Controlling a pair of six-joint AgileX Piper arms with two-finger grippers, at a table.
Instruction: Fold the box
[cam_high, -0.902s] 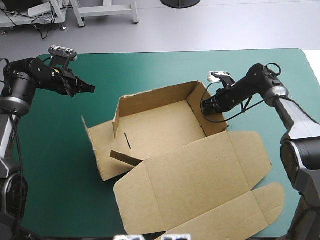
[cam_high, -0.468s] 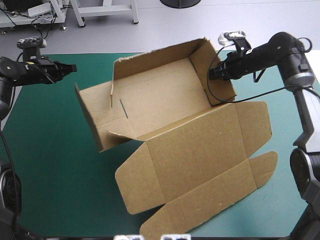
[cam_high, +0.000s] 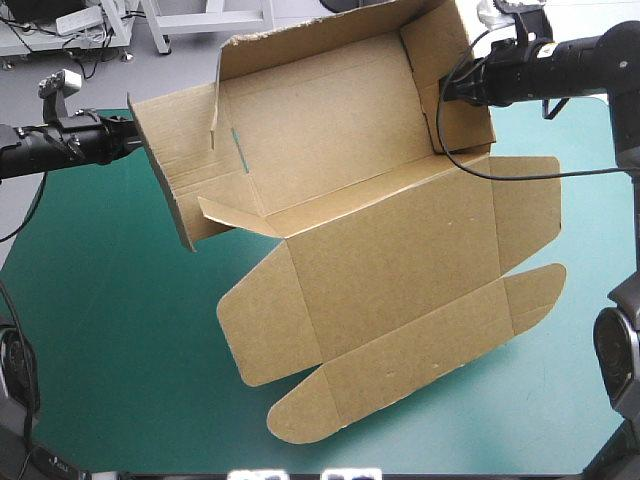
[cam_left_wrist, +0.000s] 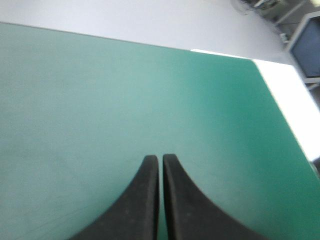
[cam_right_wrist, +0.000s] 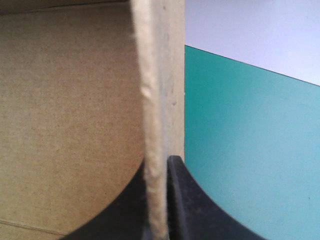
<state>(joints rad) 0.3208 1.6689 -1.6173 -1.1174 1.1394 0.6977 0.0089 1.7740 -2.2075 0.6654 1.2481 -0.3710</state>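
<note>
The brown box (cam_high: 340, 140) is an open tray with raised walls, lifted and tilted over the table's far half. Its flat lid (cam_high: 390, 300) hangs down toward the table's front. My right gripper (cam_high: 450, 90) is shut on the tray's right wall near the far right. In the right wrist view the wall's pale cut edge (cam_right_wrist: 152, 90) stands between that gripper's (cam_right_wrist: 161, 161) black fingers. My left gripper (cam_high: 132, 140) sits just outside the tray's left wall. Its (cam_left_wrist: 161, 159) fingers are shut on nothing, with only cover ahead.
Teal-green cover (cam_high: 110, 330) lies bare at the front left and beyond the lid at the right (cam_high: 590, 240). The table's far edge (cam_left_wrist: 125, 41) runs ahead of my left gripper, with grey floor past it.
My right gripper has raised the box and carried it toward the far edge, tilting the tray up. The left arm rose a little and now lies level beside the tray's left wall.
</note>
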